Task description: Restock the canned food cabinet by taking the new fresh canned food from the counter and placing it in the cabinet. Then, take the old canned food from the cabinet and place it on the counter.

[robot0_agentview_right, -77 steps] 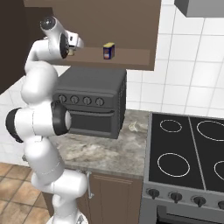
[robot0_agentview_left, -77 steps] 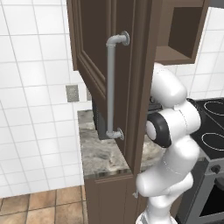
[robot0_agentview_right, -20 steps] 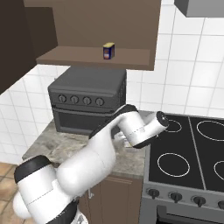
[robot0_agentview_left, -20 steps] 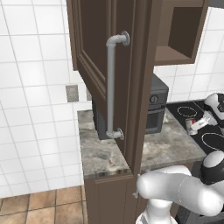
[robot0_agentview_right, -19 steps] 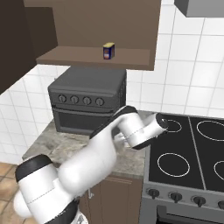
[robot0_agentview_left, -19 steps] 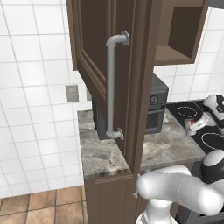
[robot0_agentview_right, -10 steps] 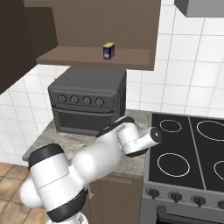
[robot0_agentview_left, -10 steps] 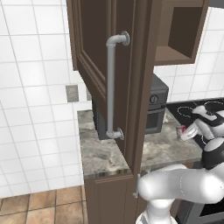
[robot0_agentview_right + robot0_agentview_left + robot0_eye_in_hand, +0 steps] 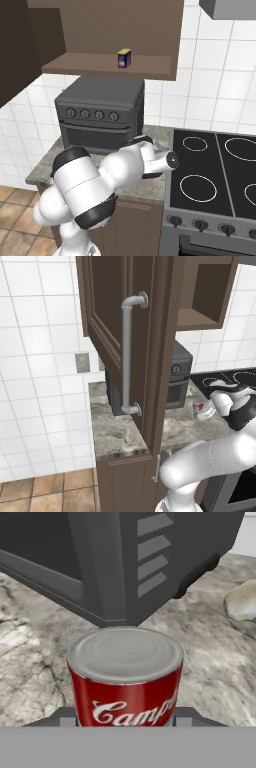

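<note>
Your landmark here is the dark grey boxy toaster oven [image 9: 100, 117] with its row of knobs, sitting on the grey-brown mottled stone worktop [image 9: 115, 431]. The red soup can with white script lettering and a silver lid [image 9: 125, 679] stands upright on that worktop, just in front of the oven's lower corner, right by its slatted side vents. In the hand view the can sits dead centre and close up, with the end effector [image 9: 201, 410] low against it; in the left base view you can see it off the oven's front right side, with a bit of red showing at its tip. You can't tell from these frames whether the fingers are clamped on the can or just sitting around it, since the tips are tucked behind the can and the grey band.

Above the oven, the dark brown wooden wall cabinet [image 9: 165, 35] is open, its panelled door with the long grey pipe handle [image 9: 127, 356] swung out toward you. On the cabinet shelf, directly over the oven, stands a small dark blue can with a yellow top [image 9: 124, 58]. To the oven's right is the black glass stovetop [image 9: 220, 170]. A pale rounded lump [image 9: 242, 602] lies on the worktop beyond the oven's corner; too blurry to name.
</note>
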